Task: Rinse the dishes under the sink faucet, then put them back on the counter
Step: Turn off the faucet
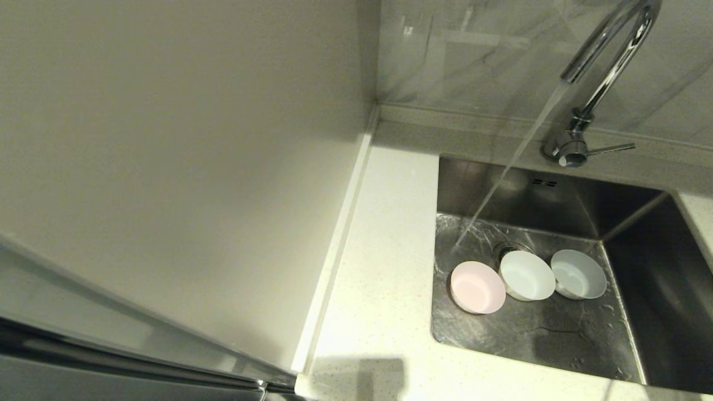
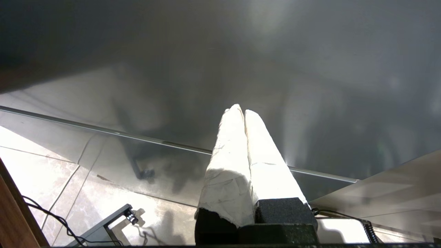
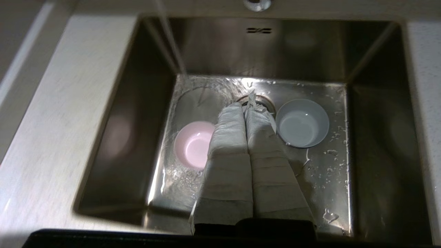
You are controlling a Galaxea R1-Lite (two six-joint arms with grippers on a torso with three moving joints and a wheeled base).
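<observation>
Water runs in a slanting stream from the faucet (image 1: 610, 61) down into the sink (image 1: 640, 334), landing on the wet floor of the basin near the drain (image 1: 504, 249). Three bowls sit upright in a row on the sink floor: the pink bowl (image 1: 477, 287) nearest the counter (image 1: 384, 250), the mint-white bowl (image 1: 527, 274) in the middle, touching or almost touching the pink one, and the pale grey-blue bowl (image 1: 578, 273) just beside it on the far side. None of them is under the stream; the water falls just behind the pink bowl.

The right gripper (image 3: 247, 107) hangs above the sink, its two wrapped fingers (image 3: 231, 144) pressed together with nothing between them. From its own camera it covers the middle bowl, with the pink bowl showing on one side and the pale grey-blue bowl on the other, both holding a little water.

The left gripper (image 2: 241, 112) is parked away from the sink, pointing at a dark, shiny panel above a tiled floor (image 2: 41, 172), its fingers likewise closed together and empty.
</observation>
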